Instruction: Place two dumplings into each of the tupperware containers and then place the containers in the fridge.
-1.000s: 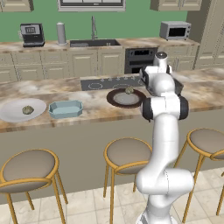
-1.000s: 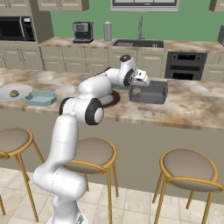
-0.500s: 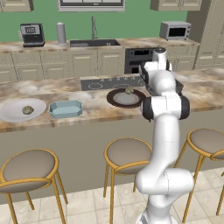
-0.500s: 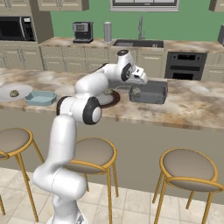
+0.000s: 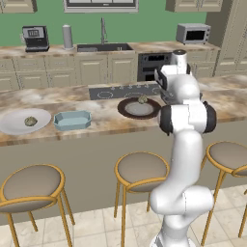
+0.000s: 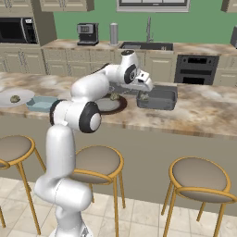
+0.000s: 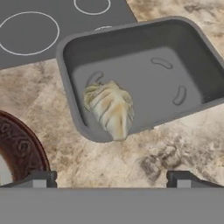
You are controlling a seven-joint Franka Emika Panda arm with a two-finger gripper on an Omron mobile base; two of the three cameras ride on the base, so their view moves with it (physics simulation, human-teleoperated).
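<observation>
Your gripper hangs wide open and empty above the dark grey rectangular tub; its pale pleated dumpling leans on the near wall, so a bump could tip it onto the marbled countertop.

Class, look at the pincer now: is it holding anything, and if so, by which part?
Nothing: the pincer is open, and a dumpling lies in the dark grey container.
</observation>
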